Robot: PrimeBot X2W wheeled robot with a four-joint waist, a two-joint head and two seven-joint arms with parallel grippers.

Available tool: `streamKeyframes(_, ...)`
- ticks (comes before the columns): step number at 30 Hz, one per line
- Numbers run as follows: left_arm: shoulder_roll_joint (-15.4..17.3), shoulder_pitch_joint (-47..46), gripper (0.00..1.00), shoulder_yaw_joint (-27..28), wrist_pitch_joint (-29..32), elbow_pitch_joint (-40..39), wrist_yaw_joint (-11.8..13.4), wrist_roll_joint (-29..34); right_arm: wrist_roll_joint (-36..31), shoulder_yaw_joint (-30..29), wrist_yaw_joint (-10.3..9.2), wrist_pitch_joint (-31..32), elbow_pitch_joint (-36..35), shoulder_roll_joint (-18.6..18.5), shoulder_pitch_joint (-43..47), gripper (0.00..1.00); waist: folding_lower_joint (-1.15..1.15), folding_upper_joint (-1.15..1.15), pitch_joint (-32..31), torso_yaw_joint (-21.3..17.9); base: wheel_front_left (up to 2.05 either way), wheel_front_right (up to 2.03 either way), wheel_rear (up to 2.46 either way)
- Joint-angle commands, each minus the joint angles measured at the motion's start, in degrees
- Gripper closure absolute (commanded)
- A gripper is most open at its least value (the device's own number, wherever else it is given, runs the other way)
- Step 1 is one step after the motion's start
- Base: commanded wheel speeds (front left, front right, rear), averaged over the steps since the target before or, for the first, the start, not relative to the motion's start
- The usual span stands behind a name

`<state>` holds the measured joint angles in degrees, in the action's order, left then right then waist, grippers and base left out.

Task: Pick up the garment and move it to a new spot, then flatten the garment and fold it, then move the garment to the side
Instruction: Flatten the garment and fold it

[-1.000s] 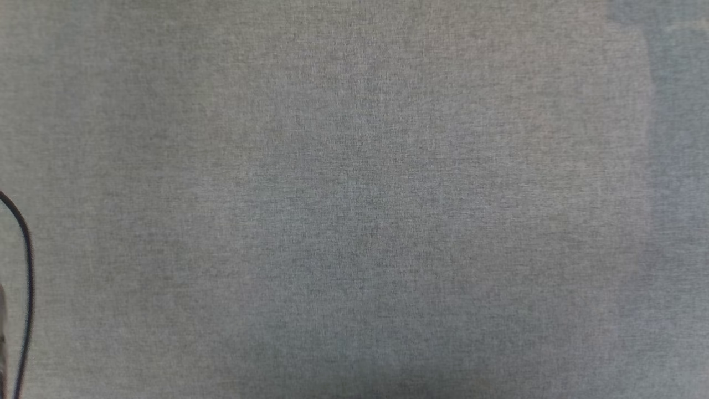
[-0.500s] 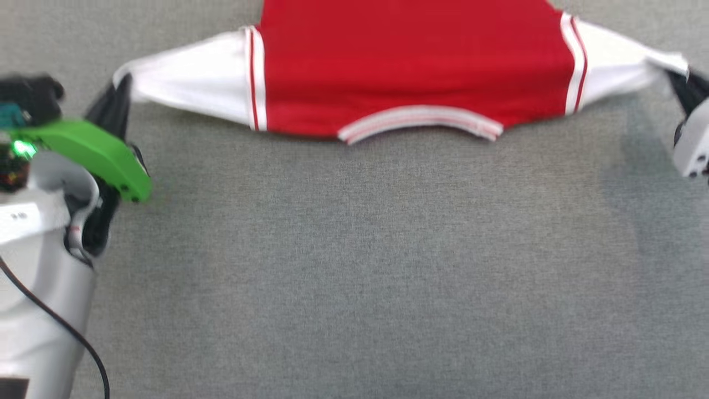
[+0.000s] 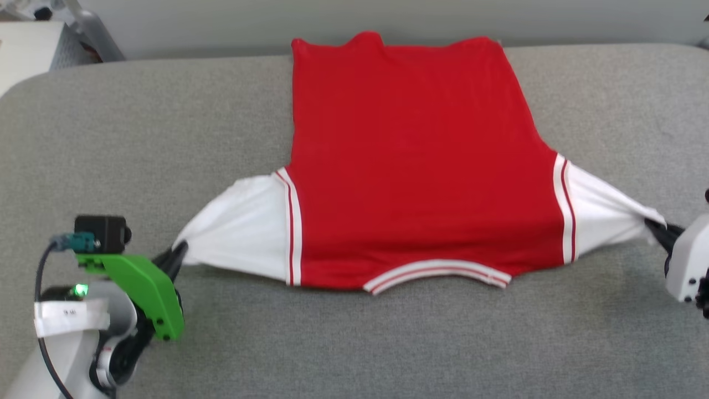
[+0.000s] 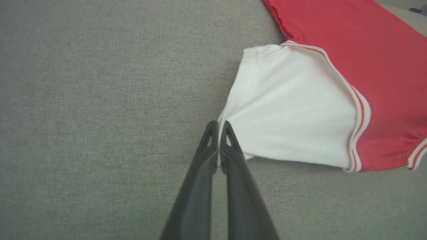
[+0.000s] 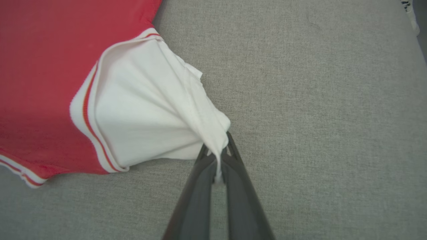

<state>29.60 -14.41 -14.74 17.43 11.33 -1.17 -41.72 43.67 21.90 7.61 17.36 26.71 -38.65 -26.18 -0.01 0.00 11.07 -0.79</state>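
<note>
**A:** Where is the garment (image 3: 410,166)?

**B:** Spread flat on a grey woven upholstery surface (image 3: 138,138), which shows around it on every side but the far one. A plain red panel faces up, smooth with hardly a wrinkle. The body is roughly a rectangle that narrows toward its hem, and the hem is the garment's far end.

**A:** And the near end?

**B:** The ribbed collar (image 3: 437,272) is there, a shallow arc of white with thin red stripes. The same striped rib runs down each shoulder seam, where red meets white.

**A:** How do the sleeves lie?

**B:** Both are white, soft knit, and pulled outward into tapering cones. The left sleeve (image 3: 238,233) is fairly smooth. The right sleeve (image 3: 604,216) is gathered into long creases that run to its tip.

**A:** What about the grippers?

**B:** The left gripper (image 3: 178,252) is at the tip of the garment's left sleeve. Its two long dark matte fingers are pressed together, with a thin edge of white cloth pinched between them. The right gripper (image 5: 217,151) is at the tip of the right sleeve, its jaws clamped on a bunched fold of that cloth.

**A:** Is there anything else near the garment?

**B:** To its left, behind the left gripper, there is a glossy green bracket (image 3: 144,291) carrying a small black box camera (image 3: 99,233). To its right is the right arm's pale grey wrist housing (image 3: 687,266).
</note>
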Motion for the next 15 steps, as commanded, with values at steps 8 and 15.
streamKeyframes(8, 2.4, 12.0, 1.0, -0.1, 6.8, -7.4, 3.7, -3.9, 1.5, -6.1, -0.12, 7.5, -8.0, -1.2, 13.3, 1.0, 0.01, 0.0, -7.4, 0.1, 0.0, 0.0, 0.0)
streamKeyframes(15, 4.0, 20.3, 1.0, -0.1, 12.8, -14.0, 6.8, -7.4, 1.3, -13.3, -0.12, 15.3, -14.1, 0.7, 23.7, 1.0, 0.01, 0.0, -9.5, 0.2, 0.0, 0.0, 0.0)
